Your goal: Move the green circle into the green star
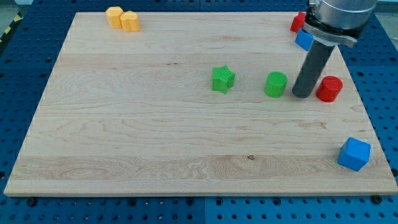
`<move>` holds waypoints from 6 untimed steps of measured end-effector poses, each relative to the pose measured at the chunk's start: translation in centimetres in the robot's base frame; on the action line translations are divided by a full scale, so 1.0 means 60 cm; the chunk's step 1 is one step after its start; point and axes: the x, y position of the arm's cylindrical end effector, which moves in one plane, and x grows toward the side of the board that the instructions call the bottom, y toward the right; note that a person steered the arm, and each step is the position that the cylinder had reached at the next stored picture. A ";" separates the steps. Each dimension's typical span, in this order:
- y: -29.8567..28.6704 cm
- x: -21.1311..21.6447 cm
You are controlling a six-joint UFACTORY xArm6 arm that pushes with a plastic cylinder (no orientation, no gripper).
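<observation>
The green circle (275, 84) stands on the wooden board right of the middle. The green star (222, 79) stands to its left, a gap of about one block width between them. My tip (302, 96) is just right of the green circle, close to it, with a thin gap still showing. The rod rises up and to the right from the tip.
A red cylinder (329, 89) stands just right of the rod. A red block (298, 22) and a blue block (304, 40) sit at the top right, partly hidden by the arm. A blue cube (354, 154) is at the bottom right. Two yellow blocks (122, 18) are at the top left.
</observation>
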 end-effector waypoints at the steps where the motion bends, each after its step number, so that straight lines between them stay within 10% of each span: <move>1: -0.035 -0.010; 6: -0.114 -0.062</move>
